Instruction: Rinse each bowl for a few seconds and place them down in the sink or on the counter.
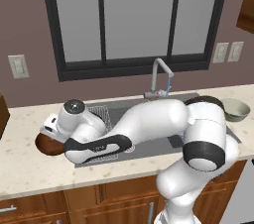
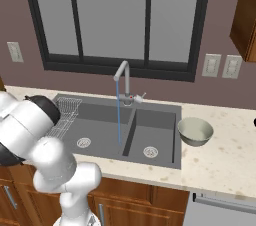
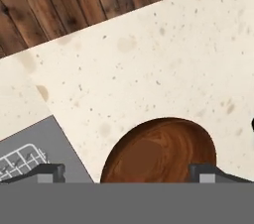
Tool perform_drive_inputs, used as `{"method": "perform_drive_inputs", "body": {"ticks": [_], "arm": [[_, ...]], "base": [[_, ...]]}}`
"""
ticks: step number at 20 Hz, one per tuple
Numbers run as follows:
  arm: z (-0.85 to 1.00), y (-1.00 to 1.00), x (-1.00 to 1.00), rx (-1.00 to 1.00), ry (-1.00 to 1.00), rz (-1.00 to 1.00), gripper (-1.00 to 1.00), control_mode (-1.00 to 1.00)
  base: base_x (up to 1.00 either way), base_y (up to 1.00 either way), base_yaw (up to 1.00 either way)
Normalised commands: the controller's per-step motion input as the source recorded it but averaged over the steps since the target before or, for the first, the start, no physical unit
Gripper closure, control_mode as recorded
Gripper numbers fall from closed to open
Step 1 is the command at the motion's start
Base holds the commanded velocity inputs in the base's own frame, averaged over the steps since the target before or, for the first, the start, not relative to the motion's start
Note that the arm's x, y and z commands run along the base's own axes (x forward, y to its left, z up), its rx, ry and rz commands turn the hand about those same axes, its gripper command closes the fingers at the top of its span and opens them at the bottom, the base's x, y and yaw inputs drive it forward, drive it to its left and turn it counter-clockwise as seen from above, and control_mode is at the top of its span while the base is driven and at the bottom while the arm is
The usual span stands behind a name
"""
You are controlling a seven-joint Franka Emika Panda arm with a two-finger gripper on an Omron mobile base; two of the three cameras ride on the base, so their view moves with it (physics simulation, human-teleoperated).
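Bowls came first: the reddish-brown wooden bowl [image 3: 159, 151] sat free on the beige counter [image 3: 149, 59] between the wide-spread jaws of the gripper [image 3: 128, 172], left of the sink [image 2: 100, 120], probably just set down, while the grey-green bowl [image 2: 195, 131] waited far right, likely unrinsed.

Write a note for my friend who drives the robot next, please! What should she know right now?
Gripper: open, holding nothing, hovering over the dark reddish-brown wooden bowl.
That bowl sits on the beige speckled counter, left of the dark grey double sink.
Pale grey-green bowl sits on the counter, right of the sink.
Curved grey faucet is running.
Left: whether either bowl is rinsed can't be told.
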Motion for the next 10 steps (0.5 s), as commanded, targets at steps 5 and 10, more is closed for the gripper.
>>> {"method": "perform_drive_inputs", "body": {"ticks": [5, 10], "arm": [[0.6, -0.18, -0.14, 0.01, -0.04, 0.03, -1.0, -1.0], [0.64, -0.29, -0.21, 0.01, -0.05, 0.03, -1.0, -1.0]], "base": [[0.0, 0.0, 0.0], [0.0, 0.0, 0.0]]}}
